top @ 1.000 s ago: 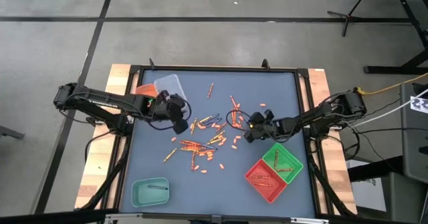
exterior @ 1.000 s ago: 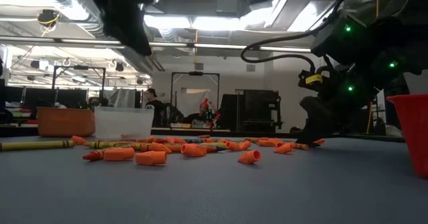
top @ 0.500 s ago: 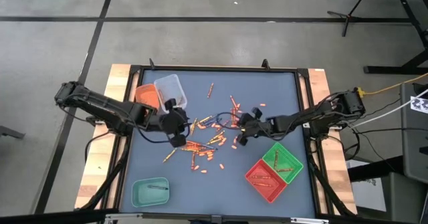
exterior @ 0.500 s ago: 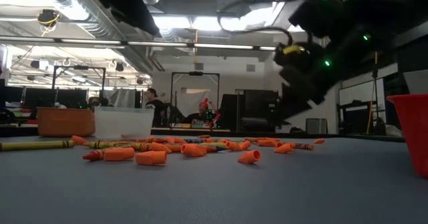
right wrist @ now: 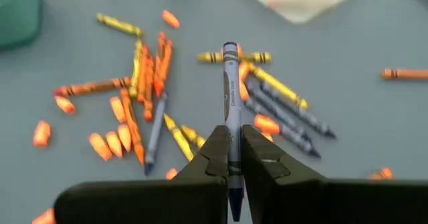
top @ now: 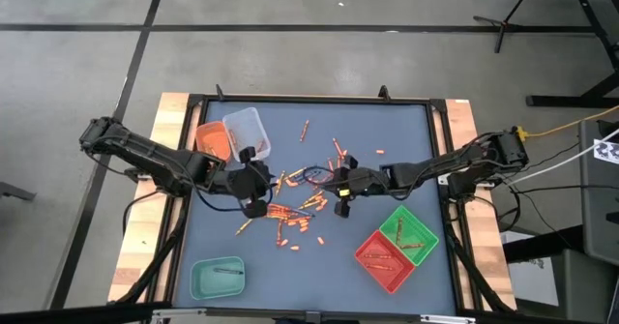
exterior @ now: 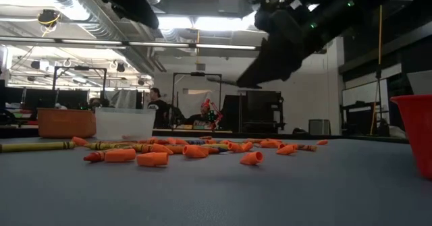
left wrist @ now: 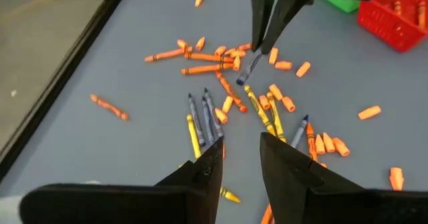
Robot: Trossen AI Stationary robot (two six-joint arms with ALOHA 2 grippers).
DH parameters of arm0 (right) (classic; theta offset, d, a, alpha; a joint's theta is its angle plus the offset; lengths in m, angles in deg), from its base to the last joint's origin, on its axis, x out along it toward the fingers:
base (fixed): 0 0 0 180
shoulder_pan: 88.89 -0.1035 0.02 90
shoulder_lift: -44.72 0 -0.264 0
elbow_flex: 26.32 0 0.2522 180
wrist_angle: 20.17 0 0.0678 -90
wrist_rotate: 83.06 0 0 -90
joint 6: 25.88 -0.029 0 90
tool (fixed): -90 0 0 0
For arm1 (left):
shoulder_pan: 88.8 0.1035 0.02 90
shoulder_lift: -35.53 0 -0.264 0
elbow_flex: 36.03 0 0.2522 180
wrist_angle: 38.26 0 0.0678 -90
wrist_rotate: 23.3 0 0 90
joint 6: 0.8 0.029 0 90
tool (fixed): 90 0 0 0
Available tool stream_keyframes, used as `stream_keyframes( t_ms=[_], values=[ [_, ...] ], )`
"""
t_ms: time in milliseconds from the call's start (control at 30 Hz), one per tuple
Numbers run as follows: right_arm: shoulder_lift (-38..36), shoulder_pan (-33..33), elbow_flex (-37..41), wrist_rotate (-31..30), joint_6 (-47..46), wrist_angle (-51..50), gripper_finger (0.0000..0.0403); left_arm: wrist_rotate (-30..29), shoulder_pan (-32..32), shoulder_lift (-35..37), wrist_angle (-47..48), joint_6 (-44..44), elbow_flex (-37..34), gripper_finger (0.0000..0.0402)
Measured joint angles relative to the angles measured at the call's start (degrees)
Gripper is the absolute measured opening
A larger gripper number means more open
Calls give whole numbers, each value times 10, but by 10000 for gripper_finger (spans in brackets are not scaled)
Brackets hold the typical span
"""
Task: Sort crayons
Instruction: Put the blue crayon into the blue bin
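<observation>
While the crayons lie scattered mid-desk, the right gripper hangs above them, its jaws pinched on a blue crayon whose label is too blurred to read. Opposite, the left gripper hovers empty, jaws partly apart. Red, green, teal, orange and clear trays ring the pile.

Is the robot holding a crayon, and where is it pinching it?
Yes: the right gripper pinches a blue crayon near its lower end. The left gripper is open, holding nothing.

table — blue-grey | on it: scattered crayons, 5 trays
</observation>
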Motion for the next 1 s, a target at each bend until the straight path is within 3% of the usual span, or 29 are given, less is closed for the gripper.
stream_keyframes(
  t_ms=[300, 500, 867, 1000],
  values=[
    [0, 0, -2, 2, 34, 70, 19, 0, 0, 0, -80, 92, 0, 84],
    [0, 0, -2, 45, 41, 137, 19, 0, 0, 0, -105, 134, 0, 84],
    [-1, 0, -2, 61, 74, 251, 19, 1, 0, 0, -116, 136, 0, 84],
    [-1, 0, -2, 67, 94, 277, 19, 27, 1, 0, -127, 137, 0, 84]
  ],
)
